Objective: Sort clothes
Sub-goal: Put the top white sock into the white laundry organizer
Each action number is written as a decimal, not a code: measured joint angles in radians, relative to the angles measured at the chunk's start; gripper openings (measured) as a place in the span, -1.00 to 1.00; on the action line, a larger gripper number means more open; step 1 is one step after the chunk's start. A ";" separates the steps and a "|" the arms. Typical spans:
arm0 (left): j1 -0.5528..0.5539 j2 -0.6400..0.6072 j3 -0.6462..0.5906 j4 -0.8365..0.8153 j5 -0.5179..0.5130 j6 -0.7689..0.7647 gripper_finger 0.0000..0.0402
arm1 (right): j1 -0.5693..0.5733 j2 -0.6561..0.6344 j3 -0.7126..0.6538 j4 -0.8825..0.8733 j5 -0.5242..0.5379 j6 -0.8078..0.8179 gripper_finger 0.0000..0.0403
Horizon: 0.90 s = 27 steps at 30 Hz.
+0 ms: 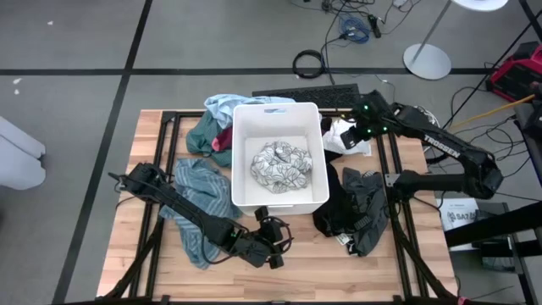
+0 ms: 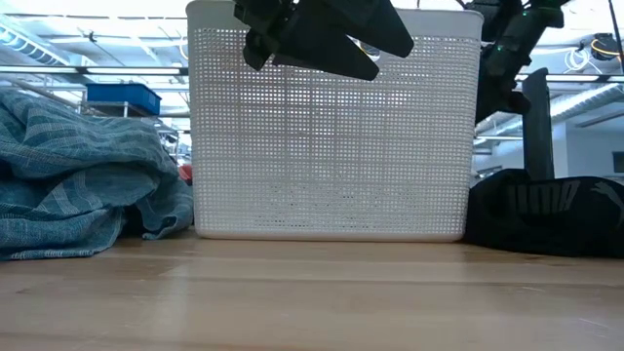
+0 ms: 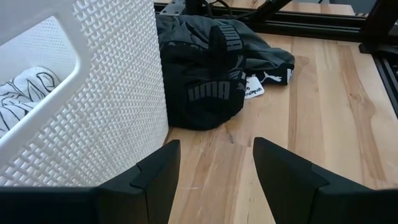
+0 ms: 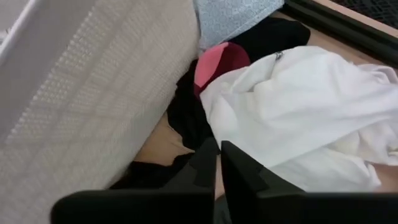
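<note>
A white bin stands mid-table with a white-grey patterned garment in it. Teal striped cloth lies left of the bin, and light blue, teal and red garments are heaped at its far left corner. A black pile lies right of it. My left gripper hovers open near the bin's near wall, with nothing between its fingers. My right gripper is shut beside the bin's right wall, over a white garment, a red one and a black one. My right gripper comes from above, slanting down, and is shut high above the black garment between the bin's wall and the white garment. The fingertips touch nothing. The black cloth lies on the table.
A keyboard sits past the table's far edge. Black frame rails run along the table's sides. Bare wood shows at the near edge and in front of the black pile.
</note>
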<state>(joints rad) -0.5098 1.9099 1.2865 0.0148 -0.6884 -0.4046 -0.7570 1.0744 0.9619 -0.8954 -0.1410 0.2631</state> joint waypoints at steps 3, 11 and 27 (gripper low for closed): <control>0.000 0.000 0.000 0.003 0.000 0.000 0.06 | 0.000 0.022 0.000 -0.002 0.005 -0.020 -0.72; 0.000 0.000 0.000 0.003 0.000 -0.001 0.06 | 0.000 0.126 -0.072 0.050 0.019 -0.069 0.02; 0.000 0.000 0.000 0.002 0.001 -0.003 0.06 | 0.000 0.169 -0.118 0.147 -0.005 -0.100 -0.89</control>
<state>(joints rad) -0.5098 1.9099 1.2865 0.0170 -0.6878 -0.4080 -0.7570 1.2431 0.8440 -0.7481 -0.1460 0.1631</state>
